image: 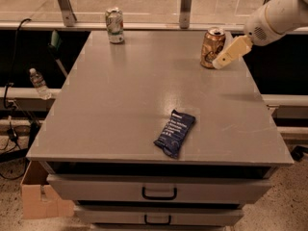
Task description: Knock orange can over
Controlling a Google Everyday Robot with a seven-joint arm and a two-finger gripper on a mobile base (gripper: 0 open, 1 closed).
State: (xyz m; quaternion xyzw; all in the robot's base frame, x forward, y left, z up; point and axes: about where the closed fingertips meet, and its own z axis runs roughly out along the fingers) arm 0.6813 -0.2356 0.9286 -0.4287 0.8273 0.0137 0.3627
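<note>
The orange can point(212, 47) stands upright near the far right edge of the grey table point(120, 105). It is shiny orange-copper with a silver top. My gripper point(222, 61) comes in from the right on a white arm point(276, 14). Its cream-coloured tip sits right beside the can's lower right side, at or near touching.
A pale silver-white can with green point(114, 25) stands at the far left of the table. A dark blue snack packet point(174, 133) lies near the front middle. Drawers point(159, 191) sit under the tabletop. A water bottle point(38, 83) and a cardboard box point(38, 196) are on the left.
</note>
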